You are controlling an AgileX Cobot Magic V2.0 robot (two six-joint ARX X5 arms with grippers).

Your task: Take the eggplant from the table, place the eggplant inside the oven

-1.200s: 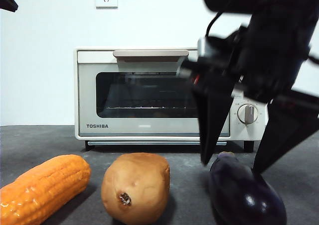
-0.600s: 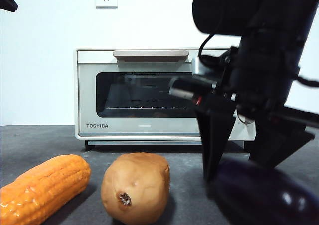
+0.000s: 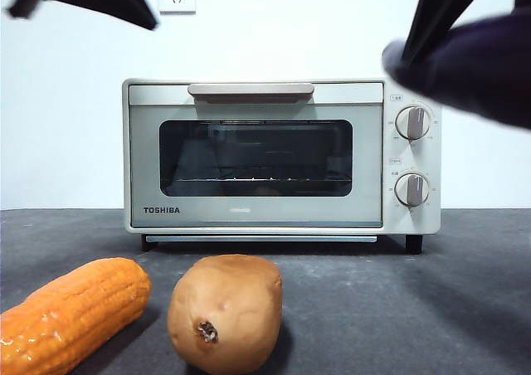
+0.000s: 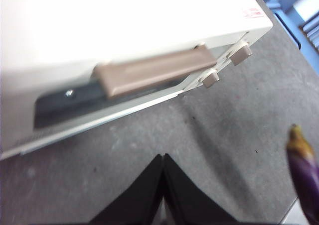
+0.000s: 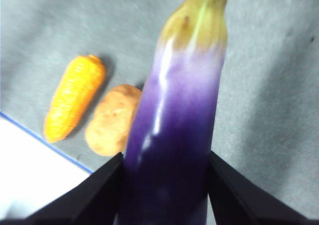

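My right gripper (image 5: 164,185): clamped on the eggplant (image 5: 172,130), lifted high beside the oven's (image 3: 257,155) knob end.
My left gripper (image 4: 163,185): jaws pressed together, empty, above the oven's handle (image 4: 154,71).
Hard to make out: eggplant blurred, cut off at frame edge.
Writing: "TOSHIBA" on the oven door.
In front of oven: potato (image 3: 226,313), corn (image 3: 70,313) on table (image 3: 373,309).

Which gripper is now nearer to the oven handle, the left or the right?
Left. The left gripper hangs above the oven near its handle. The right gripper holds the eggplant off by the knobs side.
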